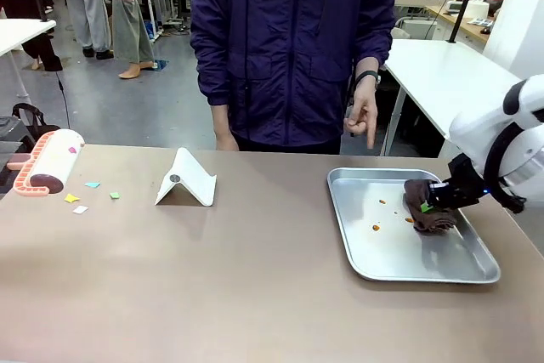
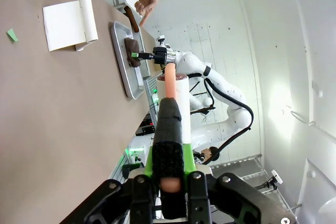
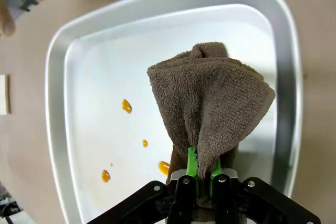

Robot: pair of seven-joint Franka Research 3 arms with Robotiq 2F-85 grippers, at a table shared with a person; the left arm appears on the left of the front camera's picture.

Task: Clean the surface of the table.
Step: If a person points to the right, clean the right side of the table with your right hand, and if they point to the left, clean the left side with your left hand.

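Note:
The brownish table (image 1: 255, 286) carries several small coloured paper scraps (image 1: 89, 191) near its left end. A lint roller (image 1: 53, 161) with a white roll and pink handle hovers at the table's left edge. In the left wrist view my left gripper (image 2: 169, 156) is shut on the lint roller's (image 2: 180, 111) pink handle. My right gripper (image 1: 431, 205) is shut on a brown cloth (image 1: 421, 195) pressed into the metal tray (image 1: 408, 276). From the right wrist, the cloth (image 3: 210, 98) fans out ahead of the right gripper (image 3: 202, 170), next to orange spots (image 3: 126, 106).
A white folded card (image 1: 185, 180) stands left of the table's middle. A person in a dark jacket stands at the far side, one hand (image 1: 364, 118) pointing down toward the tray. White tables stand behind, at the right and far left.

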